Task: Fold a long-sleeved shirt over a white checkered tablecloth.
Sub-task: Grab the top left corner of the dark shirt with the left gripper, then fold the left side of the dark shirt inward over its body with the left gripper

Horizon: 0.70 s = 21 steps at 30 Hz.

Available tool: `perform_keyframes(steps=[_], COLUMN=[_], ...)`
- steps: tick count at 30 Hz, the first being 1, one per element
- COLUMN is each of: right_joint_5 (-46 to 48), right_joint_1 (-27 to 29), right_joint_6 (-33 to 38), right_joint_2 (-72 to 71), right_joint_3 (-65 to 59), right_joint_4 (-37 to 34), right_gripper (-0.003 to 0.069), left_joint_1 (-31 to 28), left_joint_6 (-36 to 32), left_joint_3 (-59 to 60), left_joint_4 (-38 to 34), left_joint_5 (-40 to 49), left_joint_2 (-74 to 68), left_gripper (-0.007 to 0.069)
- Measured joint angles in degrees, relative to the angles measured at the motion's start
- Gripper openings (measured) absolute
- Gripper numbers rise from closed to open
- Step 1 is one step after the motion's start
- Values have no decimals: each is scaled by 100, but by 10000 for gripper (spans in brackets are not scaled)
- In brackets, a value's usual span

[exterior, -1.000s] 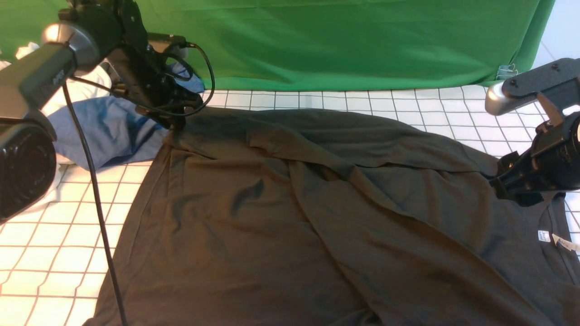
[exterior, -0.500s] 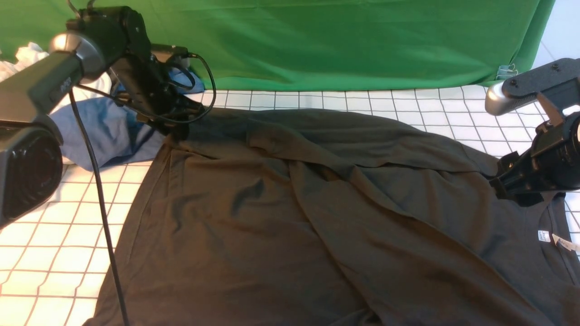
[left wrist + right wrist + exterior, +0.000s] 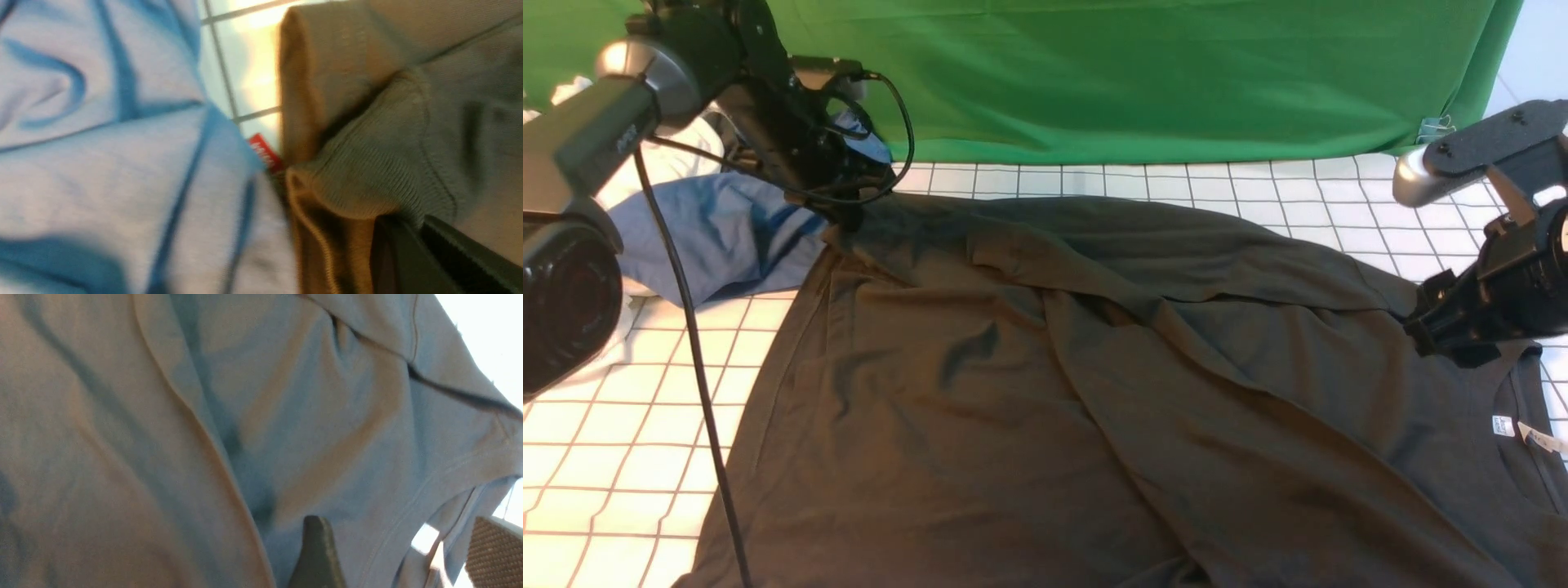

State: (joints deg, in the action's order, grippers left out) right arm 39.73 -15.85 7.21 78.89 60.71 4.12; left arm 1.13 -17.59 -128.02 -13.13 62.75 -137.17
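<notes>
The long-sleeved shirt (image 3: 1045, 384), dark charcoal, lies spread and wrinkled over the white checkered tablecloth (image 3: 605, 425), its neck tag (image 3: 1503, 425) at the right. No print shows. My left gripper (image 3: 847, 219) is at the shirt's far left corner, shut on a ribbed cuff (image 3: 367, 179), which is pinched between the jaws of that gripper (image 3: 412, 228). My right gripper (image 3: 1425, 327) hovers above the shoulder beside the collar. In the right wrist view this gripper (image 3: 404, 555) is open, its fingers (image 3: 316, 555) wide apart with shirt fabric (image 3: 163, 437) between them.
A blue garment (image 3: 719, 237) and a white garment (image 3: 678, 163) lie bunched at the far left, the blue one touching the held cuff. A green backdrop cloth (image 3: 1135, 73) hangs behind. A black cable (image 3: 698, 367) dangles from the left arm.
The left arm dipped slightly towards the blue garment, then came back up, now holding the cuff. The right arm barely moved. The shirt's lie has barely changed.
</notes>
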Motion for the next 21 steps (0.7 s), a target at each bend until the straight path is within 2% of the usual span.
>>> perform_keyframes(steps=[4,6,11,16,21], right_joint_5=[-297,-423,-740,-949,-969], right_joint_1=[-58,-176,-370,-397,-397], right_joint_6=[13,13,14,14,14], right_joint_2=[165,333,521,535,542], right_joint_3=[0,0,0,6,42], right_joint_4=[-40,-47,-65,-65,-65], right_gripper=[405,293,144,125,122], left_joint_1=[5,10,11,61,319], left_joint_6=[-112,-124,-182,-207,-207], left_joint_3=[-56,-243,-771,-1129,-1264], left_joint_4=[-255,-322,-598,-1027,-1040], left_joint_5=[12,25,163,293,246], left_joint_2=[336,562,869,969,1036], left_gripper=[-33,-33,-33,-33,-33])
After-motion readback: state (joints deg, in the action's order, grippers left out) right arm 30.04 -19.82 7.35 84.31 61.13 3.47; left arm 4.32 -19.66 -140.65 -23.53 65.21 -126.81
